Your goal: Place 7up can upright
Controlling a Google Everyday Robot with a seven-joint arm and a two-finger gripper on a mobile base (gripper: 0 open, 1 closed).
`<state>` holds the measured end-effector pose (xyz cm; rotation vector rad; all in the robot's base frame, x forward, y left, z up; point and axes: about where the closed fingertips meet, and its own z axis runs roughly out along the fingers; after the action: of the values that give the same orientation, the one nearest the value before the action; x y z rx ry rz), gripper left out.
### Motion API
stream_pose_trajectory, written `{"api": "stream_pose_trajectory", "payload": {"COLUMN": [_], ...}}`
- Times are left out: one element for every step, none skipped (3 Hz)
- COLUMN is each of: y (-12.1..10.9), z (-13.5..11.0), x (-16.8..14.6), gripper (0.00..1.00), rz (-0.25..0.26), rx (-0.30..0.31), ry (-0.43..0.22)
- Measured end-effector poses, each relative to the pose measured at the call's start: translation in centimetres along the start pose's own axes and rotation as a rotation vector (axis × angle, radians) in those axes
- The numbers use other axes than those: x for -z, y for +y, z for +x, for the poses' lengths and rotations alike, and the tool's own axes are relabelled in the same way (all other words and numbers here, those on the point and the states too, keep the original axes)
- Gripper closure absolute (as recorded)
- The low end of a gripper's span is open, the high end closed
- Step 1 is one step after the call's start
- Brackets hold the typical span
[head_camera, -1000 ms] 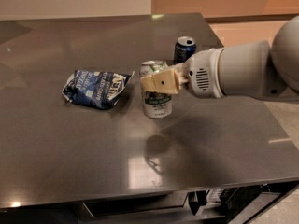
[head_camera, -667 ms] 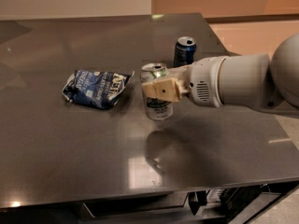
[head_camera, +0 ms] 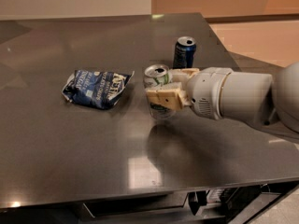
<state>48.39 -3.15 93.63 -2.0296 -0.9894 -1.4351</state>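
Gripper was clamped side-on round the middle of the 7up can. Can's long axis was vertical, base right at the table or barely off it, couldn't tell which.

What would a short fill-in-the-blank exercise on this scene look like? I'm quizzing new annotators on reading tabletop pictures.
1. The 7up can stands ___ in the grasp of the gripper, which is at mid-table.
2. Behind it stands a second soda can, coloured dark ___.
3. In the picture, the snack bag lies to the ___ of the 7up can.
4. Counting every can seen at the table, there are ___.

Missing words: upright; blue; left; two.
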Motion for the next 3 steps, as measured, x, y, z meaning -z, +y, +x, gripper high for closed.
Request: {"api": "stream_pose_trajectory", "payload": {"y": [0.6, 1.2, 1.5], "z": [-0.5, -1.2, -2.1], "x": [0.1, 0.3, 0.3], "gripper": [0.83, 0.59, 0.36], "rz": [-0.017, -0.021, -0.026], "rx": [-0.021, -0.060, -0.072], "ry": [0.061, 0.106, 0.118]}}
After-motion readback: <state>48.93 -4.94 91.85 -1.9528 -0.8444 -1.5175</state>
